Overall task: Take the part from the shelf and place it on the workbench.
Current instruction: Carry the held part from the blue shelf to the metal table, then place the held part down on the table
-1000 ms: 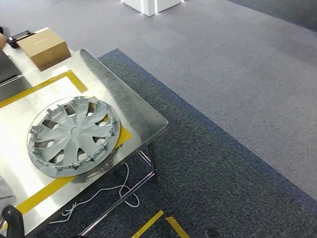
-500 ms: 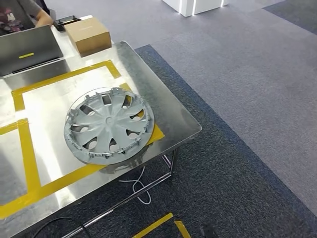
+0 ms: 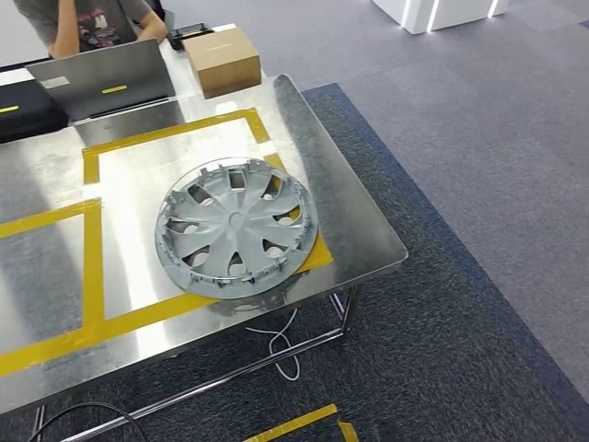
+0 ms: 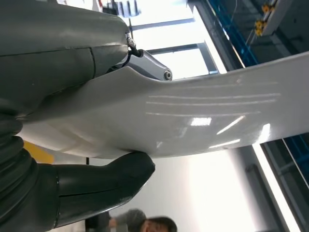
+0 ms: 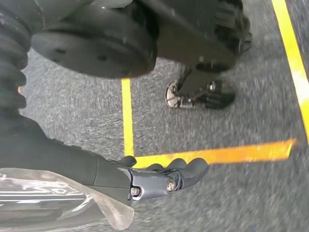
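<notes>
A pale glossy curved panel [image 4: 204, 116] runs across the left wrist view. My left hand [image 4: 73, 53] grips it, fingers on one face and the thick thumb [image 4: 105, 183] on the other. In the right wrist view an edge of the same pale panel [image 5: 54, 205] lies against my right hand [image 5: 109, 171], whose fingers [image 5: 175, 176] curl past it above the carpet. The steel workbench [image 3: 347, 221] stands ahead and to the left in the head view. A grey hubcap [image 3: 236, 226] lies flat on it inside a square of yellow tape [image 3: 94, 258].
A cardboard box [image 3: 222, 57] and an open laptop [image 3: 104, 78] sit at the bench's far side, where a person [image 3: 83, 23] sits. A white cable [image 3: 284, 345] trails under the bench. Yellow tape lines [image 3: 292, 424] mark the grey carpet; open floor lies to the right.
The camera has swung left, so the whole bench has slid right in the picture. The laptop and the person have come into sight. The hubcap keeps its place on the bench.
</notes>
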Available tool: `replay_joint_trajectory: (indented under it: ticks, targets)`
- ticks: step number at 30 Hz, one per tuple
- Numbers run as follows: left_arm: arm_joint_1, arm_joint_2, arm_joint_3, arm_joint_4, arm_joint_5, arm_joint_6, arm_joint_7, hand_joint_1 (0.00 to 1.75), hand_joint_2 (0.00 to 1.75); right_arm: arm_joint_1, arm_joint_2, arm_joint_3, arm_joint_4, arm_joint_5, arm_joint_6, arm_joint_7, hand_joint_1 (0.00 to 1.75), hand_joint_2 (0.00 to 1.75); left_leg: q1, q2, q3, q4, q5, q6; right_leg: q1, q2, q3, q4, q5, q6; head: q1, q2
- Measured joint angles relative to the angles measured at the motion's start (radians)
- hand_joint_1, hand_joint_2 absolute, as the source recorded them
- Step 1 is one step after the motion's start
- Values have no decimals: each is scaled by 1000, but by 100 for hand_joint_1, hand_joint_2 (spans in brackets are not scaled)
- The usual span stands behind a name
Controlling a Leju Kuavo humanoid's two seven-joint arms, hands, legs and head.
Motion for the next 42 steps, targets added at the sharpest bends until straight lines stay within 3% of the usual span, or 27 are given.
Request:
replay_joint_trajectory:
  ticks: [2,3,5,7,9,11,13,15,17,18,19,21,23,25,26,30,33,36,40,42]
  targets:
    - [-6,0,30,22,11,-7,0,175,175,2,0,-1,0,5,1,0,0,175,5,14,-49,100,-32,-7,2,-34,4,0,-5,-2,-1,0]
    - [-9,0,49,35,16,-16,0,175,175,2,0,-2,0,8,2,0,0,175,7,17,-50,102,-21,-8,2,-49,6,0,-8,-2,0,0]
    - [-19,0,91,59,22,-38,0,175,175,-1,1,-4,0,13,5,0,0,175,6,33,3,1,44,-5,2,-76,16,0,-15,3,-1,0]
    - [-33,0,131,83,24,-53,0,175,175,-3,1,-6,0,18,7,1,0,175,-2,72,66,-120,85,5,6,-97,21,1,-24,13,-1,0]
    - [-43,0,162,103,23,-61,0,175,175,-5,2,-7,0,20,8,2,0,175,-10,86,85,-159,83,17,11,-117,25,0,-32,24,0,0]
    - [-46,0,185,113,23,-62,0,175,175,-9,2,-8,0,21,9,2,0,175,-8,66,84,-165,84,29,10,-127,36,-3,-38,34,0,0]
    - [-49,-2,200,120,23,-62,0,175,175,-12,3,-8,0,21,9,2,0,175,-2,48,87,-171,89,40,8,-87,25,34,-65,41,4,0]
    - [-55,-3,206,127,22,-62,0,175,175,-11,3,-8,0,21,9,2,0,175,1,29,89,-173,89,47,7,-33,-37,154,-123,43,9,0]
    - [-59,-3,210,136,22,-62,0,175,175,-6,3,-8,0,21,9,3,0,175,0,5,89,-173,87,50,8,-18,-108,277,-158,43,11,0]
    - [-60,-3,212,140,22,-63,0,175,175,-4,3,-8,0,21,9,3,0,175,-1,-8,90,-172,86,50,8,-16,-125,293,-146,42,11,0]
    - [-61,-3,214,144,22,-66,0,175,175,-3,3,-9,0,22,9,3,0,175,-1,-22,92,-171,85,50,9,-13,-123,267,-114,40,11,0]
    - [-71,-4,224,157,20,-85,0,175,175,-3,2,-9,0,25,13,2,0,175,-1,-45,97,-168,80,46,8,7,-78,137,-31,35,11,0]
    - [-88,-4,247,177,17,-123,0,175,175,-6,1,-9,0,28,22,0,0,175,-2,-61,95,-163,75,37,7,30,-37,38,2,29,11,0]
    - [-108,-5,281,202,12,-168,0,175,175,-10,0,-9,0,29,31,-1,0,175,0,-72,92,-164,76,26,9,35,-26,19,-2,20,11,0]
    - [-119,-5,301,216,8,-189,0,175,175,-11,0,-9,0,29,33,-1,0,175,1,-73,92,-167,78,26,10,33,-24,18,1,18,11,0]
    - [-169,-2,368,269,-24,-238,3,175,175,-11,-1,-12,0,30,39,0,0,175,0,-72,98,-173,81,55,10,33,-22,11,5,18,10,0]
    - [-195,-1,399,300,-45,-254,5,175,175,-11,-1,-14,0,30,41,0,0,175,0,-72,103,-178,82,55,12,33,-20,12,3,13,10,0]
    - [-210,-1,417,319,-53,-260,5,175,175,-11,-1,-17,0,31,40,0,0,175,1,-72,104,-181,83,49,14,33,-19,13,2,10,10,0]
    - [-221,-2,430,334,-62,-264,6,175,175,-12,-2,-17,0,31,40,0,0,175,3,-71,104,-183,81,24,15,33,-19,14,0,7,10,0]
    - [-224,-2,431,340,-63,-265,7,175,175,-12,-2,-17,0,32,40,0,0,175,4,-71,104,-183,81,19,15,33,-19,14,0,7,10,0]
